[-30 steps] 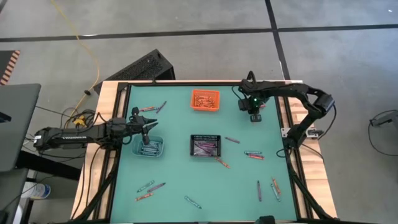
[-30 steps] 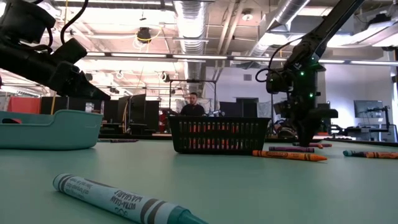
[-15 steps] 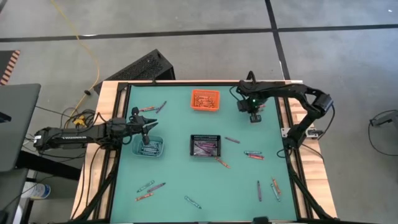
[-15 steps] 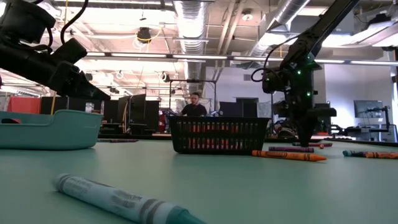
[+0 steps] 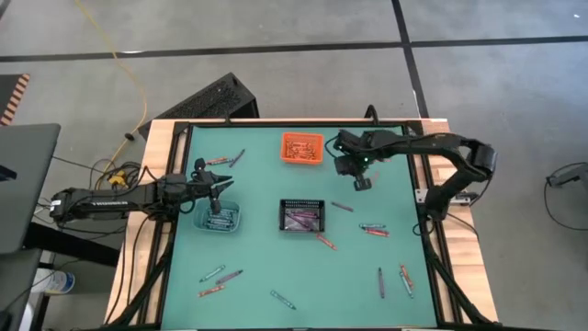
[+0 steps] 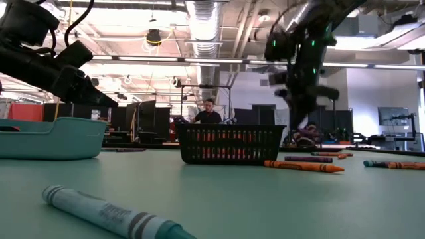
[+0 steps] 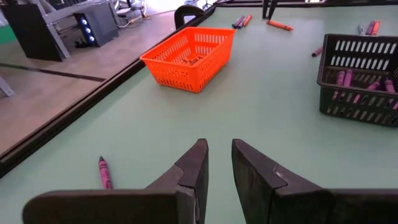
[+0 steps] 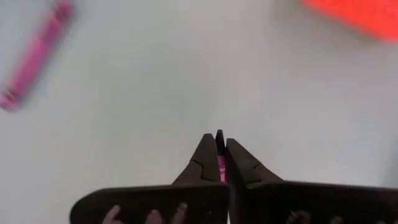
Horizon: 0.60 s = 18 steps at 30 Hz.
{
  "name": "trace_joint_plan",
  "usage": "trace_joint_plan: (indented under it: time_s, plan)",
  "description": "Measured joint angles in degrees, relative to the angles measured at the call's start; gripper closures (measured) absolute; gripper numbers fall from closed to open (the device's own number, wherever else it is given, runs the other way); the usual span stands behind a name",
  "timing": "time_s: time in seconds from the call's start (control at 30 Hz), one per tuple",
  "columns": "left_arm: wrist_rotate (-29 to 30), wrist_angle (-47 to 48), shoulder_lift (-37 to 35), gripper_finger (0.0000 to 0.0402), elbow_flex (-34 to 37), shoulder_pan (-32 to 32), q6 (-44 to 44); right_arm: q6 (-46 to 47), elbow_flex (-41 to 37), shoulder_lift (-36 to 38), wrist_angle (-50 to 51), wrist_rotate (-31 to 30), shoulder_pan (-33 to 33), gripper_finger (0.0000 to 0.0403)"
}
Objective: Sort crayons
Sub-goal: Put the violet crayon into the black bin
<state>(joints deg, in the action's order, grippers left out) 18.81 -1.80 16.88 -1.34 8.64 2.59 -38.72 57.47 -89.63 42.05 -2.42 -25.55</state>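
Note:
Crayons lie scattered on the green table (image 5: 266, 257): a purple one (image 5: 342, 206), a pair (image 5: 375, 227) at the right, and others (image 5: 220, 274) near the front. My right gripper (image 5: 361, 184) hangs above the table to the right of the orange bin (image 5: 303, 147) and the black bin (image 5: 304, 216), shut on a pink-purple crayon (image 8: 220, 163). My left gripper (image 7: 219, 149) waits over the teal bin (image 5: 220, 218) at the left, slightly open, with nothing between its fingers. My right gripper pinches the pink-purple crayon (image 8: 220, 160) between its two fingers, which point steeply down from above. Only a thin sliver of it shows between the fingers, so which part they have cannot be told. The crayon is lifted clear of the table.
The black bin (image 7: 360, 78) holds purple crayons and the orange bin (image 7: 189, 57) holds orange ones. Another purple crayon (image 8: 34, 59) lies on the table below my right gripper. More crayons (image 5: 405, 279) lie at the near right, and a green one (image 6: 113, 214) lies at the front.
My right gripper has risen from the table near the far right edge and swung toward the table's left, now standing to the right of the orange and black bins.

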Motion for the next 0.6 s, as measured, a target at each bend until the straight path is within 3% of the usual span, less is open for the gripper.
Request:
trace_joint_plan:
  time_s: [0.13,0.33,0.6]
  plan:
    - [0.0,0.0,0.0,0.0341,0.0,0.0,-0.3,9.3,1.9,4.8,-2.0,3.0,5.9,0.0402]
    - [0.0,0.0,0.0,0.0341,0.0,0.0,-0.3,23.6,2.0,8.3,-17.4,17.3,15.7,0.0402]
    - [0.0,0.0,0.0,0.0341,0.0,0.0,-0.2,23.9,2.0,2.9,-29.3,15.0,28.4,0.0402]
